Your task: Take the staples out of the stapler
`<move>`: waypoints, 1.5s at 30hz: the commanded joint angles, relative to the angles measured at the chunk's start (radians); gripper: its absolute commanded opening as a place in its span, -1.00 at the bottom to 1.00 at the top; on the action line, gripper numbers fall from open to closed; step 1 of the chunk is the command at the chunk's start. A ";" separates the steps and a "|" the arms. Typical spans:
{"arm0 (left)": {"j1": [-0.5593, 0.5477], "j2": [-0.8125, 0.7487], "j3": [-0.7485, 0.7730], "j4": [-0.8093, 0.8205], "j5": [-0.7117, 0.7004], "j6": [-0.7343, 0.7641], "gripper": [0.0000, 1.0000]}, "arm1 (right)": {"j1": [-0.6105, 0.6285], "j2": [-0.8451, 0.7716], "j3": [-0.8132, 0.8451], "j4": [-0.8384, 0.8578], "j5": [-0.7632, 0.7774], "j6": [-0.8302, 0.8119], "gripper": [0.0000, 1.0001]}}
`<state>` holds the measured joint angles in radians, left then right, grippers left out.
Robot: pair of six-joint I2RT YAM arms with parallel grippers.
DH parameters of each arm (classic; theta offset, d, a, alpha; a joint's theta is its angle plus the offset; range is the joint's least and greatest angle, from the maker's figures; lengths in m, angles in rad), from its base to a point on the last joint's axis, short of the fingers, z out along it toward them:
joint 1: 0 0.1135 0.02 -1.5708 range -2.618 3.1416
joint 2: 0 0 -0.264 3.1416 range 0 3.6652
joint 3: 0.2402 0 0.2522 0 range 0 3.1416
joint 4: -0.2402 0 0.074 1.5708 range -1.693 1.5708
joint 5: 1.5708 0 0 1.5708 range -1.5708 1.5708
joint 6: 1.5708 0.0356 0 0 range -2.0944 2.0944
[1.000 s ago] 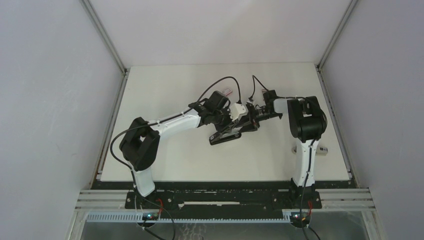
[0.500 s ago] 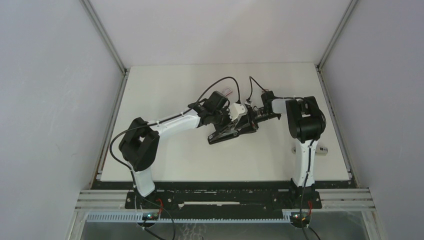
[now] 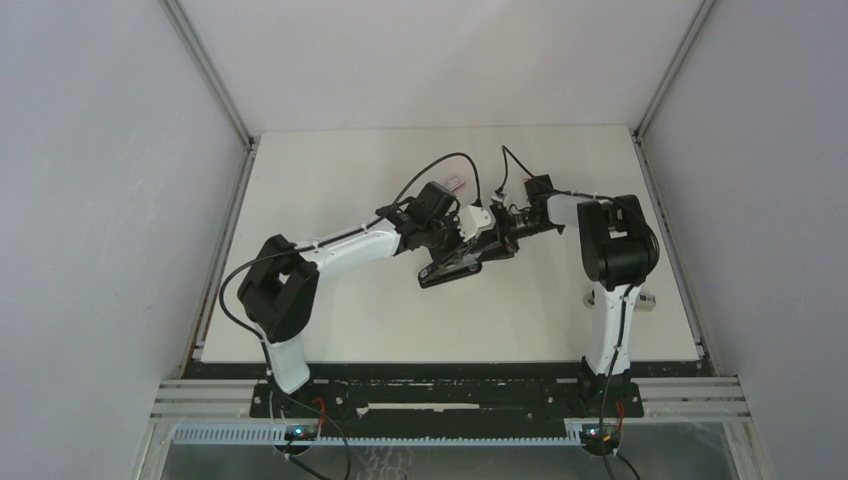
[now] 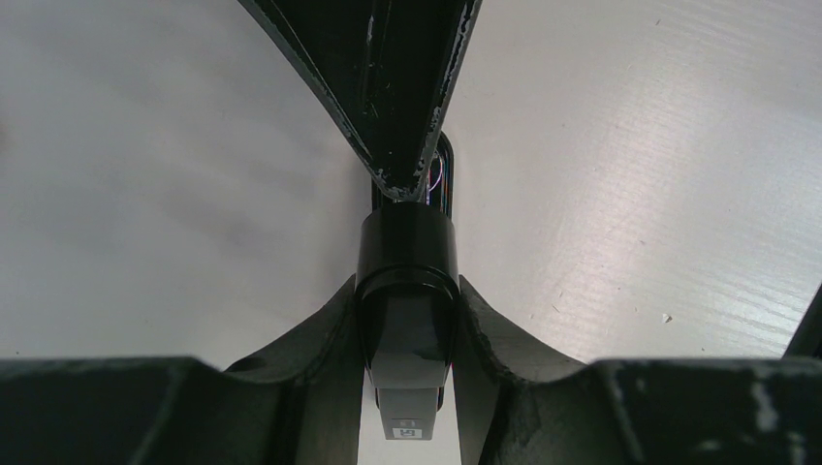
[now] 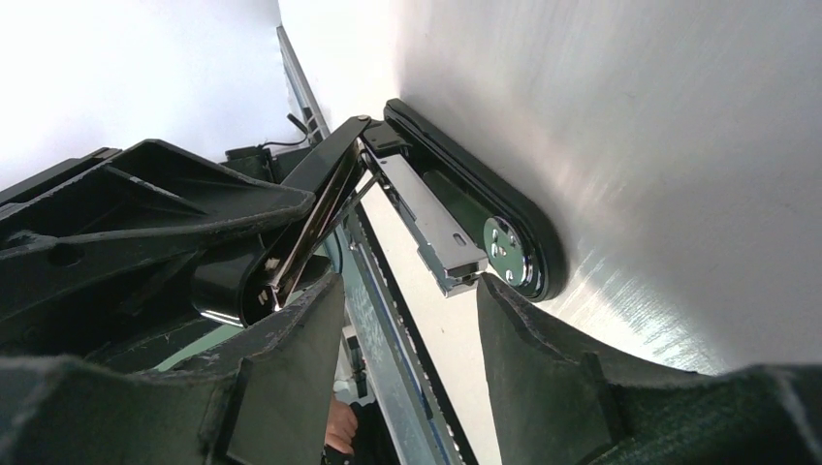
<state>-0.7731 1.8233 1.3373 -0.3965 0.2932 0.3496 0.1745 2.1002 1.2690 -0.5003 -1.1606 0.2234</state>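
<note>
**Top view:** My two arms meet over the middle of the bench [image 3: 330, 330], where the stapler [image 3: 447, 274] lies slantwise. My left tool [image 3: 465, 245] comes onto it from the left. My right tool [image 3: 503, 240] reaches across from the right, just beside the other. A small red-and-white box [image 3: 455, 184] sits beyond them, apart from the work.

**Left wrist:** My left tool is clamped on the stapler's glossy black upper arm [image 4: 407, 281], with a finger [image 4: 310, 349] pressed against each side. Beyond it, dark wedge-shaped parts fill the top of the view, and I cannot tell what they are.

**Right wrist:** The stapler stands open. Its black base [image 5: 460, 194] appears to lie on the bench, with a round silver anvil plate [image 5: 508, 252] at its tip. The silver magazine [image 5: 426, 223] juts out above the base, and the upper arm is swung up and away to the side. My right tool's jaws stand apart and hold nothing. The magazine's end sits between them, close to one finger [image 5: 553, 378].

**Progress, as I judge it:** The opening is done; the unloading is not. No staples show outside the stapler in any view, and whether the magazine holds any is hidden from me. What is left is to draw the strip out of the magazine and set it on the bench.
</note>
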 commanded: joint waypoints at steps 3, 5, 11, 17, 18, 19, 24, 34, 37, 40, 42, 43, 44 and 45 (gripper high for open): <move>-0.002 -0.070 0.003 0.062 0.025 -0.016 -0.92 | 0.035 -0.001 0.023 0.027 -0.037 -0.002 0.06; -0.002 -0.072 0.000 0.062 0.023 -0.015 -0.92 | 0.043 0.007 0.023 0.025 -0.029 -0.002 0.06; -0.002 -0.075 -0.002 0.064 0.021 -0.015 -0.92 | 0.025 0.026 0.023 0.017 -0.004 -0.004 0.06; -0.002 -0.075 0.000 0.064 0.024 -0.014 -0.92 | -0.005 0.020 0.022 0.011 0.032 -0.008 0.06; -0.002 -0.075 0.001 0.064 0.024 -0.014 -0.92 | -0.003 0.022 0.022 0.010 0.027 -0.008 0.06; -0.002 -0.073 0.001 0.063 0.025 -0.016 -0.92 | 0.002 0.024 0.023 0.012 0.021 -0.006 0.06; -0.002 -0.073 0.001 0.062 0.026 -0.016 -0.92 | 0.047 0.040 0.023 0.026 0.003 0.000 0.06; -0.002 -0.078 0.002 0.062 0.029 -0.017 -0.92 | 0.066 0.075 0.021 0.065 -0.052 0.030 0.05; -0.001 -0.076 0.003 0.062 0.032 -0.019 -0.92 | 0.071 0.088 0.013 0.094 -0.070 0.044 0.03; -0.002 -0.078 0.003 0.061 0.034 -0.020 -0.92 | 0.071 0.095 -0.004 0.137 -0.081 0.067 0.00; -0.002 -0.081 0.001 0.061 0.036 -0.020 -0.92 | 0.070 0.093 -0.025 0.189 -0.084 0.099 -0.01; -0.002 -0.083 0.000 0.061 0.037 -0.020 -0.92 | 0.069 0.091 -0.032 0.211 -0.085 0.112 -0.01; -0.002 -0.084 -0.002 0.061 0.038 -0.019 -0.92 | 0.068 0.089 -0.032 0.236 -0.084 0.126 -0.01; -0.002 -0.084 0.000 0.061 0.039 -0.019 -0.92 | 0.067 0.085 -0.059 0.253 -0.082 0.138 -0.01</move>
<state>-0.7723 1.8233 1.3373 -0.4065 0.2916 0.3489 0.2359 2.1822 1.2499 -0.3817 -1.2449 0.3038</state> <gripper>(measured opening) 0.379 0.497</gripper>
